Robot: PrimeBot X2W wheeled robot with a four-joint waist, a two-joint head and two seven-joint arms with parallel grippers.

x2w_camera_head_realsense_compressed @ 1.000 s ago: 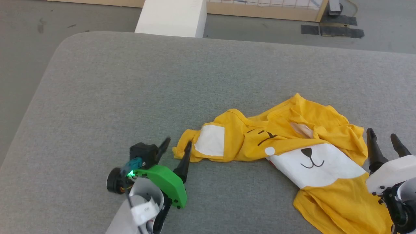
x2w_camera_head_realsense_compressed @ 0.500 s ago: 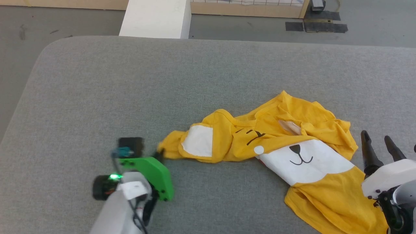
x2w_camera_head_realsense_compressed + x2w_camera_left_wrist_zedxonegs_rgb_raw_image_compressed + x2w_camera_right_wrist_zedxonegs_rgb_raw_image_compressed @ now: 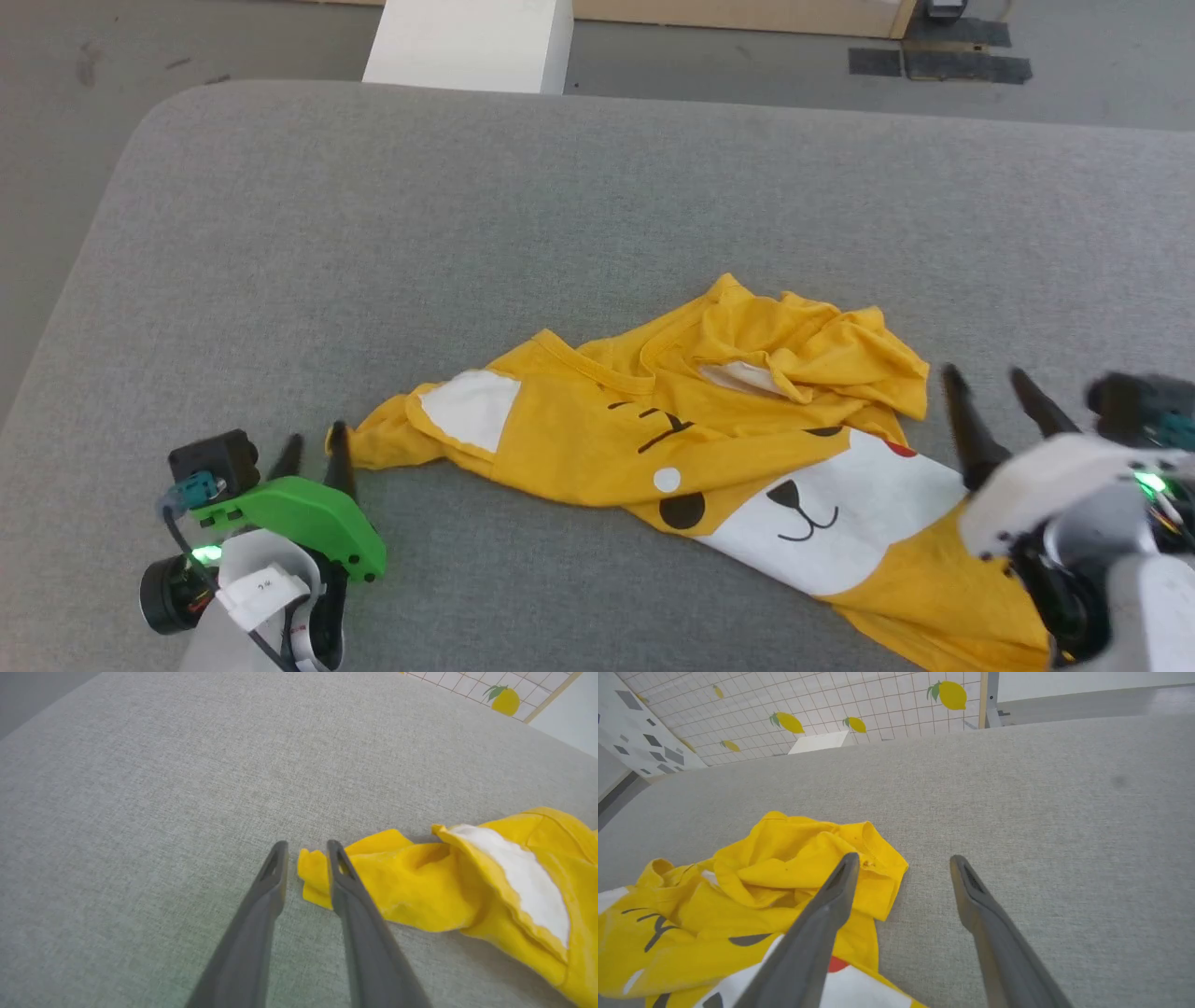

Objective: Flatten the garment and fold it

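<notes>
Flattening the mustard t-shirt (image 3: pixel 597 420) crumpled on the grey surface (image 3: pixel 467 205): with left pincer (image 3: pixel 315 446) half parted at a sleeve tip (image 3: pixel 314 877), right pincer (image 3: pixel 985 375) spread wide beside the opposite edge, pinch both ends firmly, then draw apart evenly.

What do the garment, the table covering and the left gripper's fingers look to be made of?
Garment: soft knit fabric, likely cotton jersey, matte. It wrinkles and drapes, and its hems are stitched.
Table covering: grey woven textile, matte, with a visible weave.
Fingers: dark grey and smooth, probably moulded plastic or rubber. I cannot tell which.
</notes>
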